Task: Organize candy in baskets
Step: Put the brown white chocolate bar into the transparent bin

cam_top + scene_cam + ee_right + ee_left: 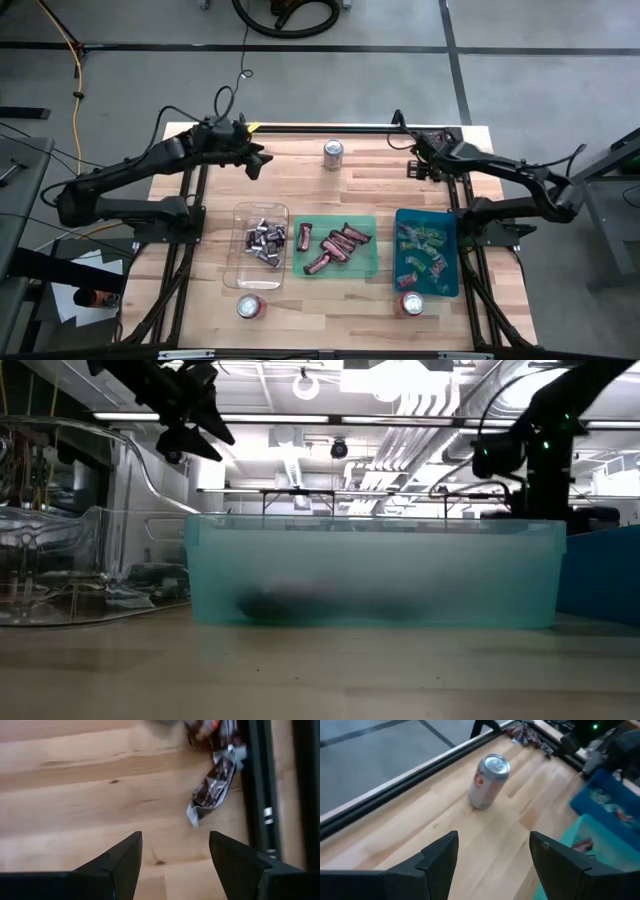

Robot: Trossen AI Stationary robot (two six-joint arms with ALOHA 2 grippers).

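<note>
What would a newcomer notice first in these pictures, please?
Three baskets in a row near the table's front: a clear one with dark-silver candy, a green one with maroon bars, a blue one with light green and pink sweets. Both arms reach in from the sides over the far part of the table, left pincer and right pincer open and empty, a can between them.
</note>
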